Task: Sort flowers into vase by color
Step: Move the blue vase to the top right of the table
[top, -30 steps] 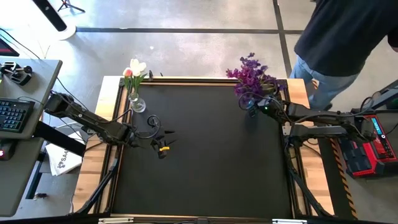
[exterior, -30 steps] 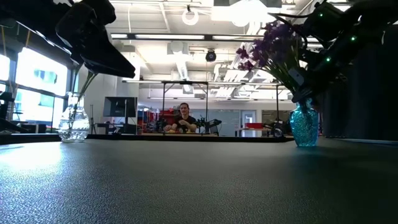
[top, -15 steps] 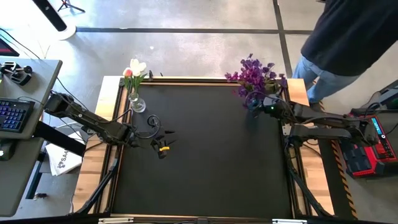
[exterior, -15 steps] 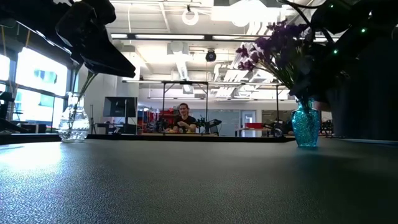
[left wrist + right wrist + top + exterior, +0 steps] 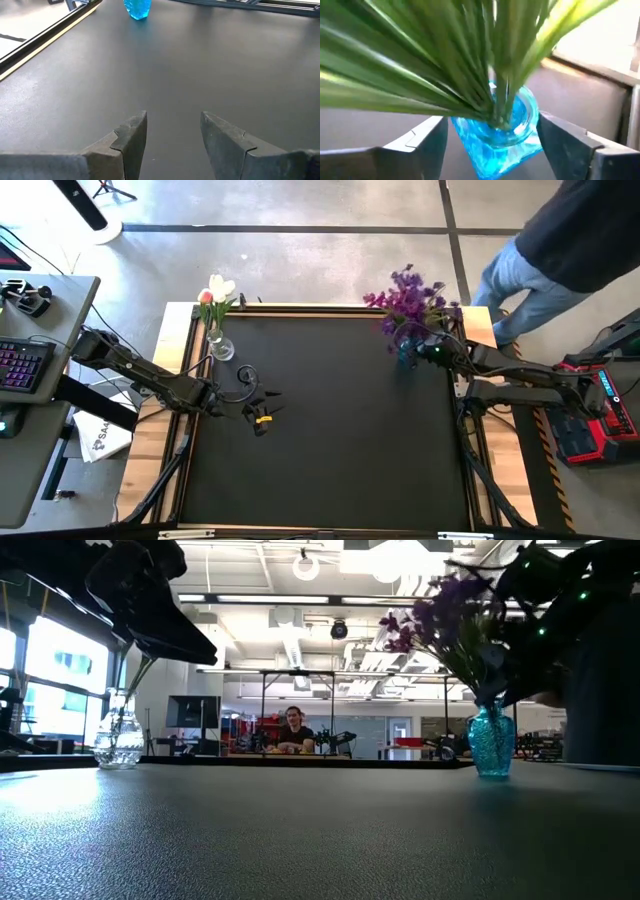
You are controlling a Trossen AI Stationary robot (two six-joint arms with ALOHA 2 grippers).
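Right claw [image 5: 418,350] at the worktop's [image 5: 330,430] far right corner, about 1 o'clock from centre in the high view. My right wrist view shows its two fingers [image 5: 420,145] spread wide either side of the blue glass vase [image 5: 502,135], gripping nothing; the vase sits between them, tilted in that picture. The purple flowers [image 5: 408,300] stand in this vase, green stems [image 5: 470,65] fanning up and out of its neck, so their long axis runs roughly upright and leans toward 11 o'clock in the low view [image 5: 450,615]. From the right claw, the bundle lies directly ahead and above. The right arm is by far the nearer one.

Left claw [image 5: 262,416] hangs over the worktop's left half, near 9 o'clock. Its fingers [image 5: 131,137] are parted and hold nothing. The blue vase shows far off across the worktop in the left wrist view [image 5: 137,8].

The white and pink tulips [image 5: 215,292] stand in a clear glass vase [image 5: 221,347] at the far left corner, about 11 o'clock. No flower lies loose on the worktop; I judge the sorting complete or nearly so.

Change over the last second: the right claw has shifted slightly at the vase and the purple blossoms have swayed with it; in the low view the dark arm now covers less of the vase. The left arm has not moved. The person [image 5: 570,240] beyond the right corner has stepped further right.
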